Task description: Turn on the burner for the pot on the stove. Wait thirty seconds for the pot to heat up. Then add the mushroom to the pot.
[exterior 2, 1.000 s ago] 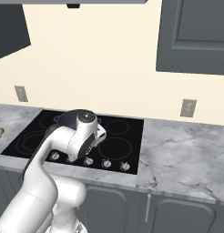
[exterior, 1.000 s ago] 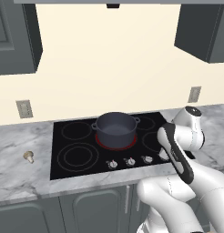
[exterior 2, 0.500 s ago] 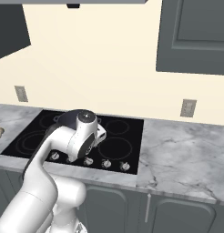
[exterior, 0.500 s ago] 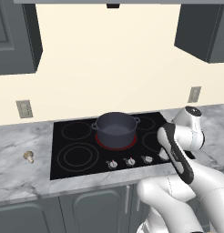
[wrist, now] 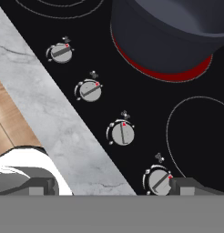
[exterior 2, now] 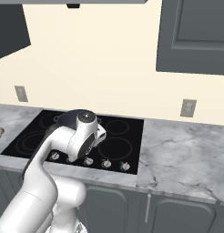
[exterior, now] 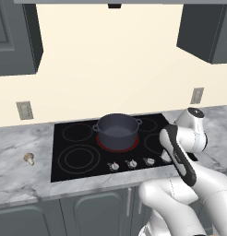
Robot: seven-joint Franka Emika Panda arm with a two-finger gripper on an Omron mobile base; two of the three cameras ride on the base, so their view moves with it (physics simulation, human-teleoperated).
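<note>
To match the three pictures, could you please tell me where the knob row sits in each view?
Left base view: knob row below centre, along the stove's front edge.
Right base view: knob row at lower left, again on the front edge.
Hand view: knob row runs diagonally from upper left to lower right.
Shared landmark: the marble counter strip bordering the knobs.

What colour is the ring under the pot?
Glowing red, the burner under the pot; clearest in the hand view.
</note>
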